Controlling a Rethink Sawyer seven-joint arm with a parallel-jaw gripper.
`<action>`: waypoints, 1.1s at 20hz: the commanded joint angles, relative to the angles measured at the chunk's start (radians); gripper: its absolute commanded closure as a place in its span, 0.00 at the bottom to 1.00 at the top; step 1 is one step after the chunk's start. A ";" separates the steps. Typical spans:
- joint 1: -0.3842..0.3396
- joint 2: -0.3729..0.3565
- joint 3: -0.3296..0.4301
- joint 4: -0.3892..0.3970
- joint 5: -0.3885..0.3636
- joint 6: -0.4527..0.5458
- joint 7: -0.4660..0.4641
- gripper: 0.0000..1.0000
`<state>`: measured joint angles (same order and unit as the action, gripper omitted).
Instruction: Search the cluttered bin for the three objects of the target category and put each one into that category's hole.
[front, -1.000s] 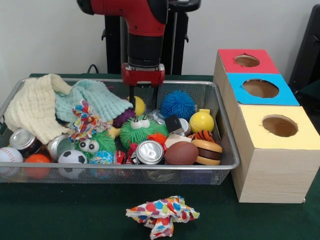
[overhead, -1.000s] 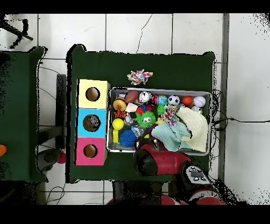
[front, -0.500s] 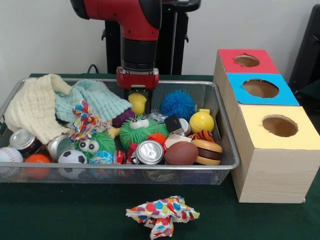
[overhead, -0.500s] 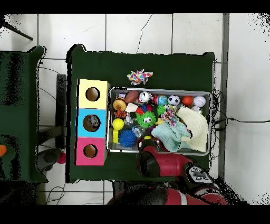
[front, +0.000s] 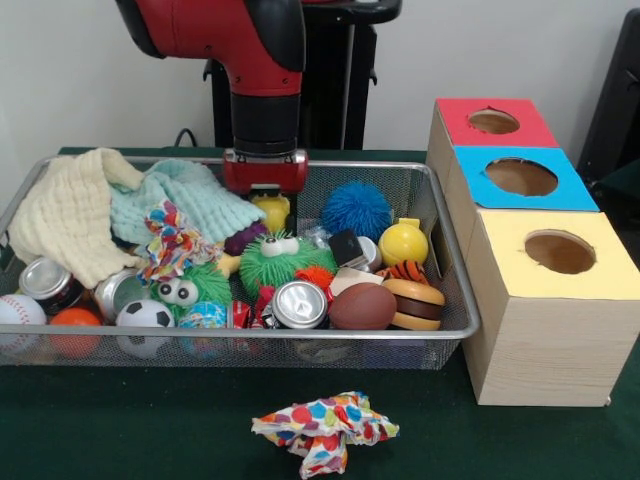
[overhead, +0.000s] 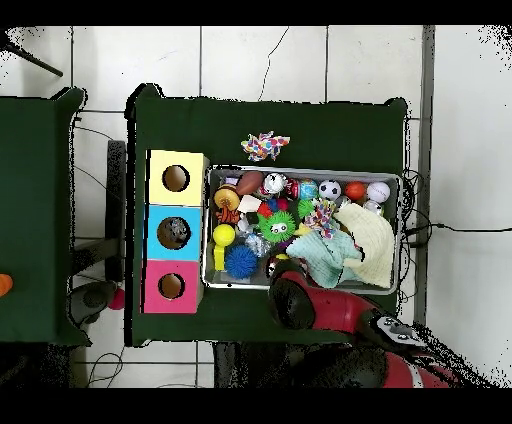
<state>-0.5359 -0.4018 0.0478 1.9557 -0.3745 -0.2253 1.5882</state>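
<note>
Tool (front: 268, 200): I see it low in the bin (front: 440, 250), over the yellow ball (front: 272, 211); grip state, cannot tell.

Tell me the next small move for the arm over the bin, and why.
Probably ease straight down a little and close on the yellow ball. The pincer sits low over the small yellow ball at the back of the wire bin, between the teal cloth and blue spiky ball; its tips are hidden.

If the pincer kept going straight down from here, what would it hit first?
Most likely the yellow ball directly beneath the pincer; the teal cloth lies just beside it, though depth is unclear.
</note>
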 joint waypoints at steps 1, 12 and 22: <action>-0.093 0.145 0.131 0.027 0.072 0.155 0.211 0.00; -0.177 0.153 0.236 0.074 0.126 0.257 0.179 0.00; -0.219 0.159 0.291 0.099 0.149 0.283 0.160 0.00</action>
<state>-0.7393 -0.3777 0.2450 2.0271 -0.2812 -0.1296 1.5880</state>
